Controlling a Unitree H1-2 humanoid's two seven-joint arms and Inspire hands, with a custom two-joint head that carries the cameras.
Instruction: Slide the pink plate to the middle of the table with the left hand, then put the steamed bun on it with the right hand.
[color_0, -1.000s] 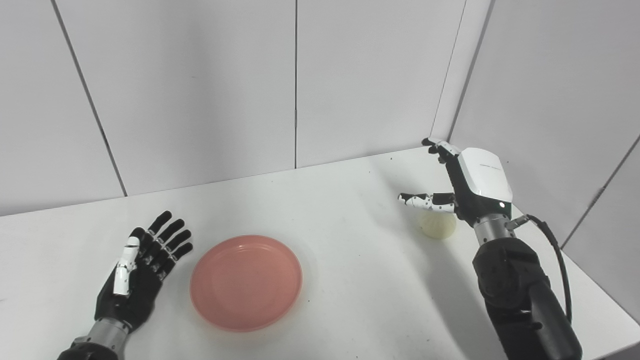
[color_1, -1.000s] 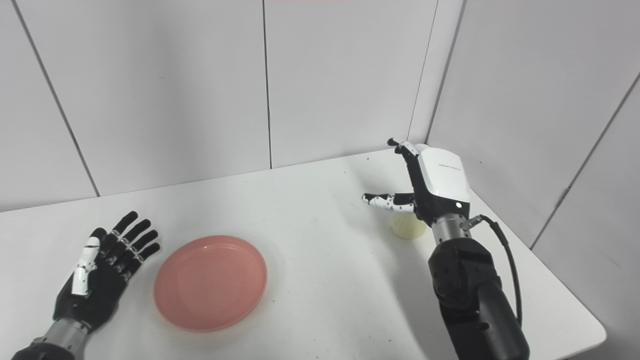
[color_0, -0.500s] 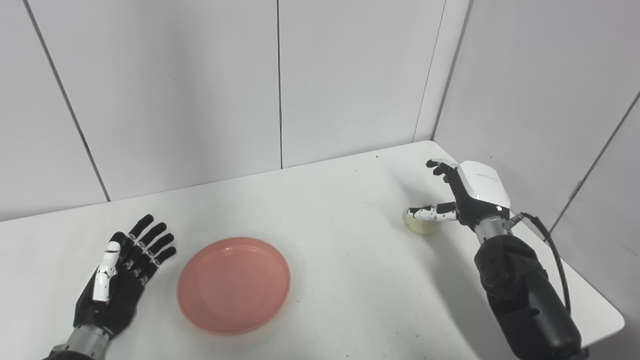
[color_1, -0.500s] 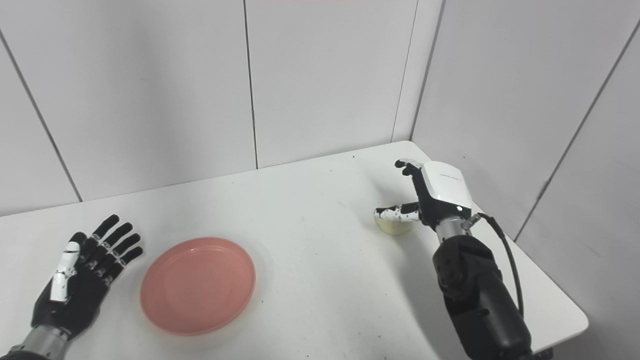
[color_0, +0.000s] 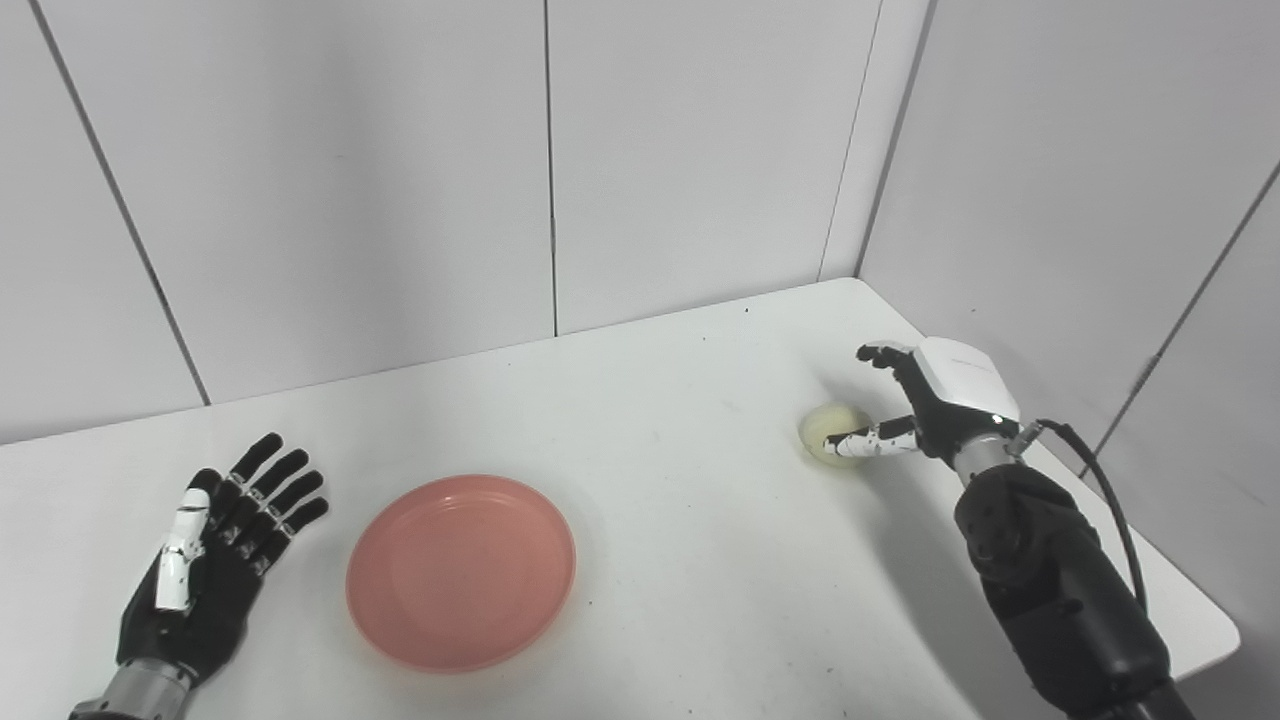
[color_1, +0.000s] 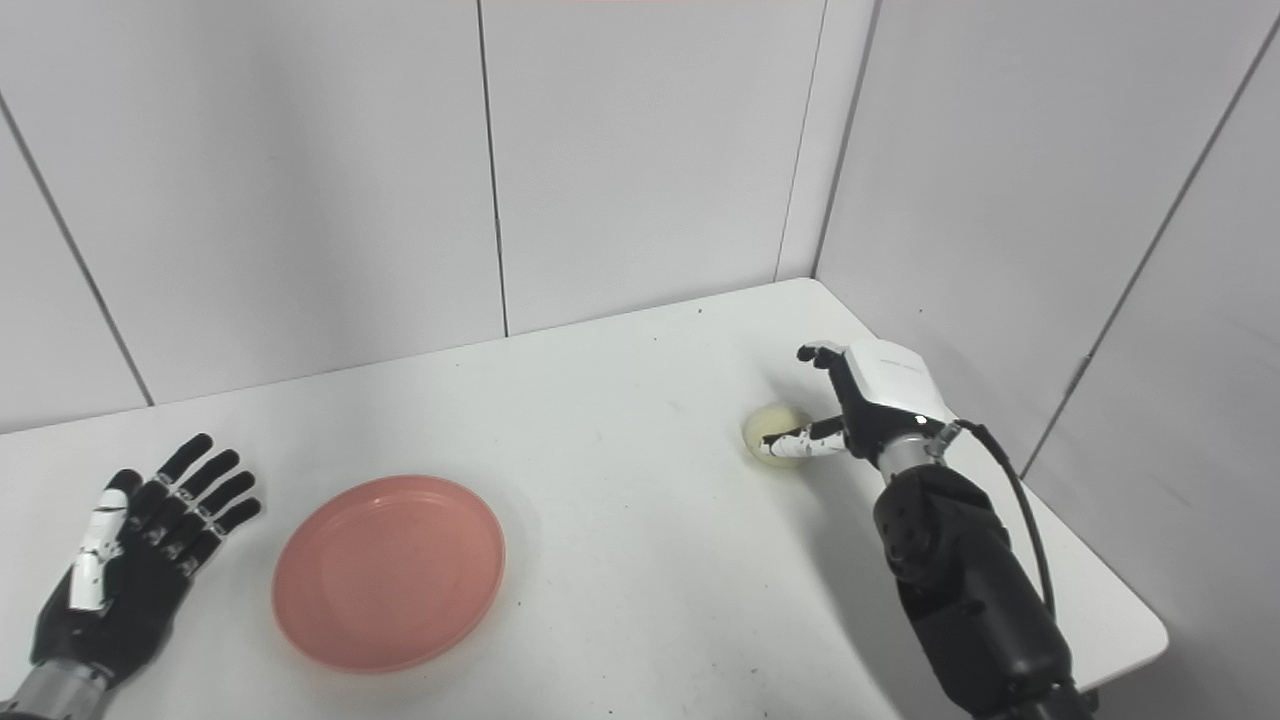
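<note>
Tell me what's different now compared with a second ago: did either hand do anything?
The right hand has come down from above the steamed bun to table level beside it, thumb against its near side, fingers open behind it; no grasp yet. The camera has also turned, so the whole picture shifted. The left hand stays open, palm up, left of the pink plate, which lies empty where it was on the table.

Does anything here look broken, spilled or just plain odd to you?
Nothing stands out. The pink plate sits flat and empty on the white table, the steamed bun looks whole beside the right hand, and the left hand rests open, apart from the plate. Only tiny dark specks dot the tabletop.
</note>
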